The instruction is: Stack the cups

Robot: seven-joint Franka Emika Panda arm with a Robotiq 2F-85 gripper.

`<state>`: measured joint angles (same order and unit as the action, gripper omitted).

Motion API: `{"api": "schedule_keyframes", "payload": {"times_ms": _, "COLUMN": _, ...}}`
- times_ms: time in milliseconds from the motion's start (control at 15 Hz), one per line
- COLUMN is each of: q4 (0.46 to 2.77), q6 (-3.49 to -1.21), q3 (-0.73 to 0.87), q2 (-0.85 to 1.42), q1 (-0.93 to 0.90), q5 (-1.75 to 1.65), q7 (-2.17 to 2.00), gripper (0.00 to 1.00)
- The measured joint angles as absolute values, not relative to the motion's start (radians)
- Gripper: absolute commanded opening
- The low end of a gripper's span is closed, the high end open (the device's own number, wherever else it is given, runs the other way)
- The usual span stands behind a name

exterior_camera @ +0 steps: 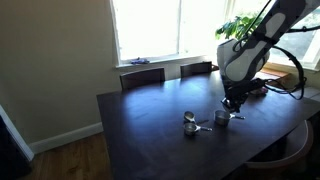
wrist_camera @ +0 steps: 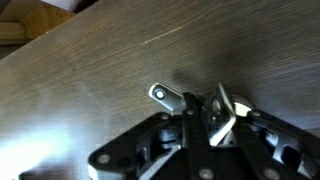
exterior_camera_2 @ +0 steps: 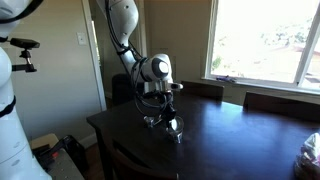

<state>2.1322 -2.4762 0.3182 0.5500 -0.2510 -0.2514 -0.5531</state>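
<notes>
Dark table (exterior_camera: pixel 140 135) is lying beneath; my fingers (wrist_camera: pixel 186 128) are pinching 1 measuring cup's rim; other cups (exterior_camera: pixel 190 123) are sitting just beside.

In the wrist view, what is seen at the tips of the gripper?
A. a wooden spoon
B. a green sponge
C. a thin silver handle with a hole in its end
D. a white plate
C: a silver cup handle, hole in its end, sticks out from the shut gripper.
</notes>
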Motion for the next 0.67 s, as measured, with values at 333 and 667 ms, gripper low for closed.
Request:
{"api": "schedule_keyframes", "payload": {"times_ms": 333, "q4": 2.028, "q6": -2.412, "q3": 0.308, "q2": 0.63, "q1": -0.235, "q5": -0.251, "q7": -0.553, "gripper": 0.07}}
{"api": "schedule_keyframes", "payload": {"times_ms": 667, "q4": 1.943, "q6": -2.364, "q3": 0.294, "q2": 0.709, "q1": -0.236, "q5": -0.255, "q7": -0.553, "gripper": 0.07}}
